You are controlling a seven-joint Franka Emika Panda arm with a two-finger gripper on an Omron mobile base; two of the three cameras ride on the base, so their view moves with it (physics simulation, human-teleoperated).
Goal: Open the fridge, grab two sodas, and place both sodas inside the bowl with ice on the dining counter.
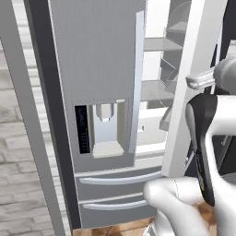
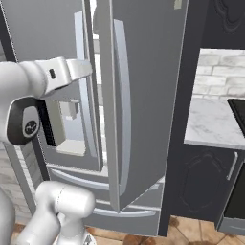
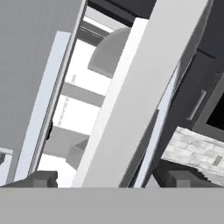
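Observation:
The grey steel fridge point(image 1: 97, 55) stands close in front, its left door with the dispenser panel point(image 1: 106, 129) closed. Its right door point(image 2: 148, 86) is swung partly outward, and white shelves point(image 1: 156, 90) show through the gap. In the hand view my gripper point(image 3: 111, 179) is open, its dark fingertips point(image 3: 43, 178) far apart, with the white inner edge of the right door point(image 3: 140, 96) ahead between them and nothing held. The door's curved handle point(image 2: 123, 110) hangs free. The sodas, the bowl with ice and the dining counter are out of view.
Two lower drawers point(image 1: 120, 177) with long handles sit under the doors. To the fridge's right is a marble worktop point(image 2: 215, 119) on dark cabinets point(image 2: 206, 182). A brick wall point(image 1: 14, 152) lies left of the fridge.

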